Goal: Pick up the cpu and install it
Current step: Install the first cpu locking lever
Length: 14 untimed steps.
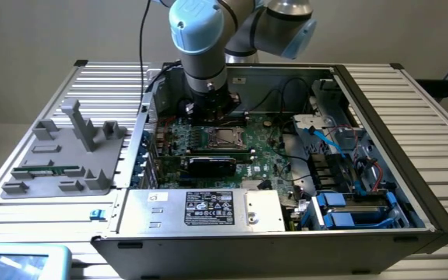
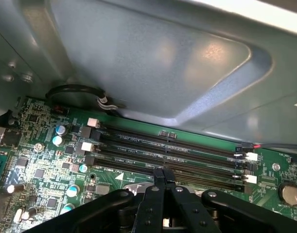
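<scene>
An open computer case (image 1: 247, 254) sits on the tabletop (image 1: 410, 99). Inside, a square socket (image 1: 226, 138) lies on the green board (image 1: 269, 158); I cannot tell if the cpu is in it. Just behind, the claw (image 2: 164, 172) is shut tight.

fingers (image 2: 156, 194) | roots cut off by frame edge (grip contents unclear)

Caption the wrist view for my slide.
Shut gripper above the motherboard, its tips near the empty memory slots.

power supply label (image 1: 208, 208): print unreadable | memory slot markings (image 2: 130, 140): unreadable
</scene>
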Each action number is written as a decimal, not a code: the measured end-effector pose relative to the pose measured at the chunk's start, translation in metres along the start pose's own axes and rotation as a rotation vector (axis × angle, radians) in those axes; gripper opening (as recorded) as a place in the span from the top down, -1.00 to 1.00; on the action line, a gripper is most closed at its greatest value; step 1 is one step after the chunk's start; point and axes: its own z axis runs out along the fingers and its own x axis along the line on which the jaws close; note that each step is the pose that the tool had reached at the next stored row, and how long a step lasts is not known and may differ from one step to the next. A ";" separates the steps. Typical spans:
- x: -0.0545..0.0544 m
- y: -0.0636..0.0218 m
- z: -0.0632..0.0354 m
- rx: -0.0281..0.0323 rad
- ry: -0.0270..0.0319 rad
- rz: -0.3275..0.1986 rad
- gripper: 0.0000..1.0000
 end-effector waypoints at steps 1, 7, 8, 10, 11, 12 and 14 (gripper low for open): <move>-0.001 -0.0003 0.0003 -0.0001 0.0002 -0.001 0.81; -0.003 -0.0009 0.0008 -0.0005 0.0010 -0.003 0.81; -0.003 -0.0009 0.0008 -0.0005 0.0010 -0.003 0.81; -0.003 -0.0009 0.0008 -0.0006 0.0010 -0.003 0.81; -0.003 -0.0009 0.0008 -0.0006 0.0010 -0.003 0.81; -0.003 -0.0009 0.0008 -0.0006 0.0010 -0.003 0.81; -0.003 -0.0009 0.0008 -0.0004 0.0010 -0.003 0.81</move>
